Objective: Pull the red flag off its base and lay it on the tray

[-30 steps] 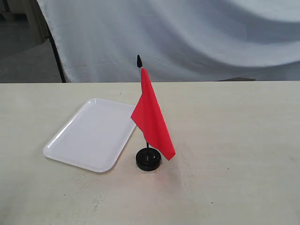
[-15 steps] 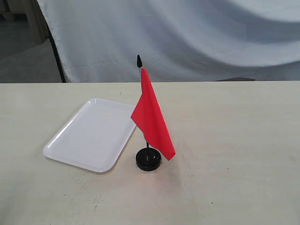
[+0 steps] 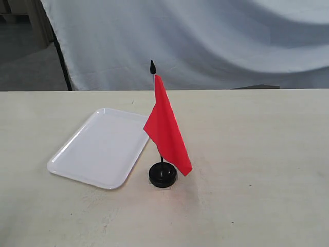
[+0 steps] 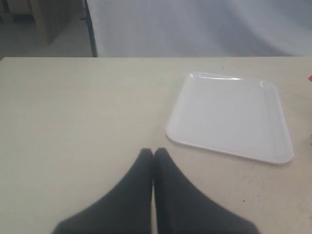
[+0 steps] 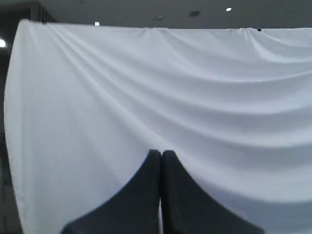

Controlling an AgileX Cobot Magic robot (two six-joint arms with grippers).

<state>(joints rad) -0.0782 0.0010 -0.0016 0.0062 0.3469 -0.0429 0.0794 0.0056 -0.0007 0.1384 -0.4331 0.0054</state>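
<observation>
As seen from the exterior view: red flag (image 3: 165,131) upright, thin black stick seated in the centre hole of the base (image 3: 163,175), pointed black tip uppermost, red cloth hanging down one side of the stick and reaching almost to the disc. Base flat on the table (image 3: 257,154), roughly midway between the left and right edges and closer to the near edge than to the far one. Tray (image 3: 103,146) flat on the table toward the left edge, set at a slant to the table's edges, its near right corner just beside the base but apart from it. Flag not yet pulled from the base, not yet laid on the tray.

Left gripper (image 4: 154,153), in the left wrist view: both dark fingers pressed together along their inner faces, no gap at the tips, nothing pinched between them; poised over bare tabletop, apart from the tray and touching none of its rim.

Right gripper (image 5: 161,155), in the right wrist view: fingers likewise closed tip to tip, holding nothing, seen against the draped white backdrop (image 5: 146,87). Same backdrop hanging beyond the far edge of the table in the exterior view.
</observation>
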